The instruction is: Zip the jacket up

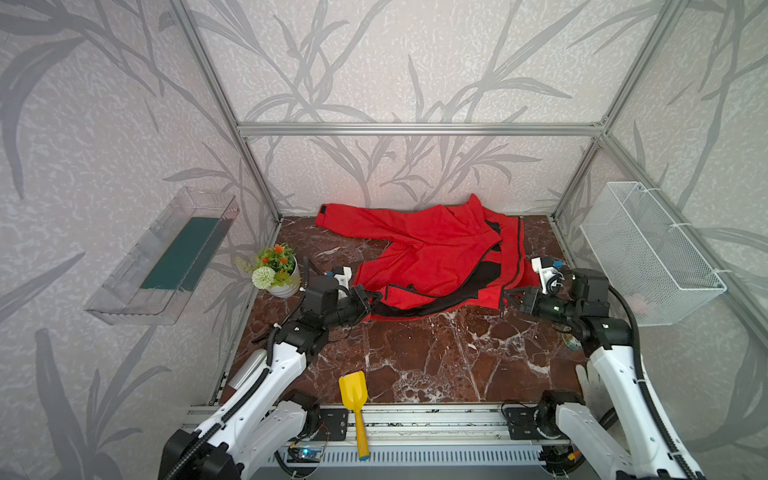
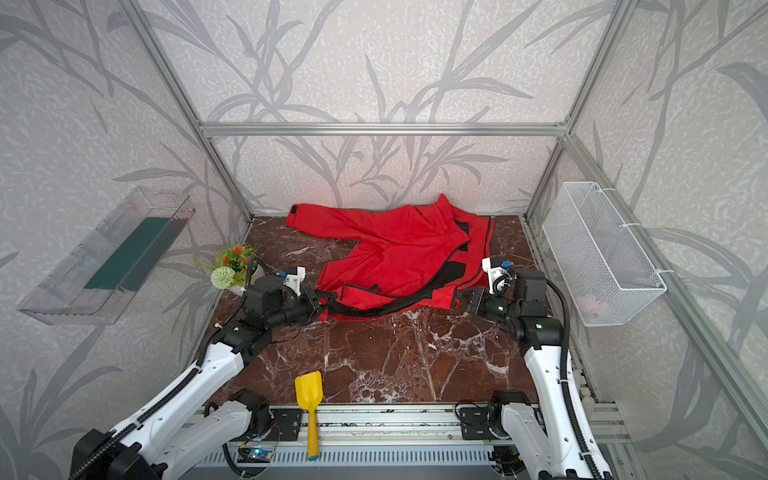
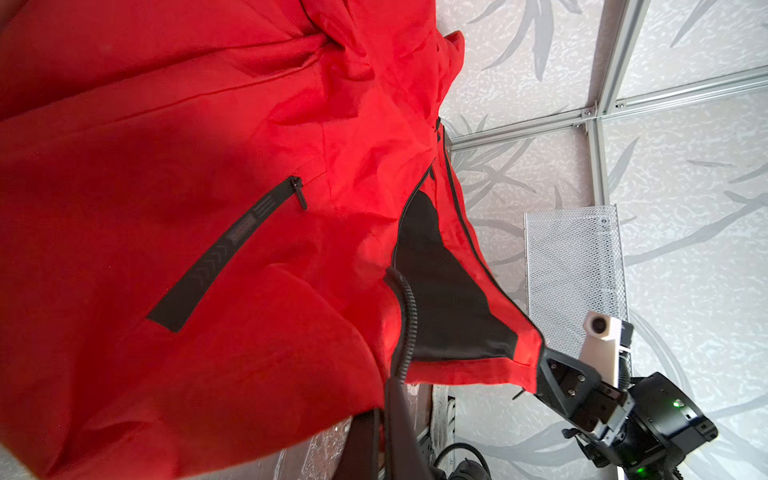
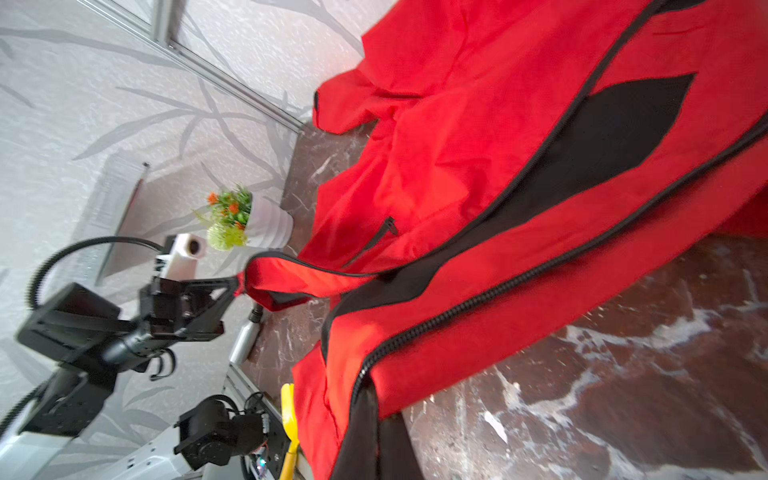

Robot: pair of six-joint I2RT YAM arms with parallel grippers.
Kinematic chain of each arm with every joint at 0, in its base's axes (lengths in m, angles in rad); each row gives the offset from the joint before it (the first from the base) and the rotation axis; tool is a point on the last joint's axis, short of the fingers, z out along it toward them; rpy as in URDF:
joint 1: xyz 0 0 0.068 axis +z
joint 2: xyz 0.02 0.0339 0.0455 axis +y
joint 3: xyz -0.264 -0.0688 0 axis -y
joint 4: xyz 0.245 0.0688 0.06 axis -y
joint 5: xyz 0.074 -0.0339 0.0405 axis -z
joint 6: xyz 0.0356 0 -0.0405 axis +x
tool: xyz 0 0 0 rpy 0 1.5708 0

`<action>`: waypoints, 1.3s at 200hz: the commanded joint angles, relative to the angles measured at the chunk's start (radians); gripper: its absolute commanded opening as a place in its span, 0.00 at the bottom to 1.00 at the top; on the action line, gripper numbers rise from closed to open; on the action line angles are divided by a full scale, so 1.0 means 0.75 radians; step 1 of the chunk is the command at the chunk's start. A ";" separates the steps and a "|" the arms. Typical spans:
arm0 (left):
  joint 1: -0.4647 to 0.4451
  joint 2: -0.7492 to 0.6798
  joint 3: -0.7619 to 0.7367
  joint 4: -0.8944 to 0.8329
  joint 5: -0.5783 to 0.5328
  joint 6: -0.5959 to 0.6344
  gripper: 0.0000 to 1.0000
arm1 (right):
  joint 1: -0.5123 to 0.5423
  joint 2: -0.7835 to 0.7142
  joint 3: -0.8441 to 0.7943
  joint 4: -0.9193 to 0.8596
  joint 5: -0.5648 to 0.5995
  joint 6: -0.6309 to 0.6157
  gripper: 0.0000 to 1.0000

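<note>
The jacket [image 1: 432, 249] lies spread over the back of the worktop [image 1: 415, 353]. 1 sleeve reaches toward the back-left corner, and the hem faces front, stretched between the 2 arms. Its front zipper is undone, with black lining showing between the 2 zipper edges.

The left jaws are closed tight on the hem's left corner, and the right wrist view shows that corner held slightly off the marble. The right jaws are clamped the same way on the hem's right corner, beside the lining.

At the left wall, a flower pot [image 1: 278, 274] stands just behind the left arm. The front half of the worktop is open marble, with a yellow scoop [image 1: 353, 390] at the front edge, left of middle. A wire basket [image 1: 648, 249] hangs on the right wall, apart from the jacket.
</note>
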 commanded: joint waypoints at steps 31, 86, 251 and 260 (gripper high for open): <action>-0.014 -0.100 -0.113 0.036 -0.015 -0.037 0.00 | 0.304 0.120 -0.009 0.186 0.052 0.122 0.00; -0.029 -0.109 -0.158 0.018 -0.013 -0.014 0.00 | 0.575 0.352 -0.055 0.427 0.164 0.217 0.00; -0.074 -0.241 -0.416 0.002 -0.090 -0.040 0.00 | 0.806 1.084 -0.139 1.029 0.202 0.347 0.00; -0.076 -0.240 -0.422 0.007 -0.090 -0.045 0.00 | 0.809 1.080 -0.140 1.033 0.199 0.347 0.00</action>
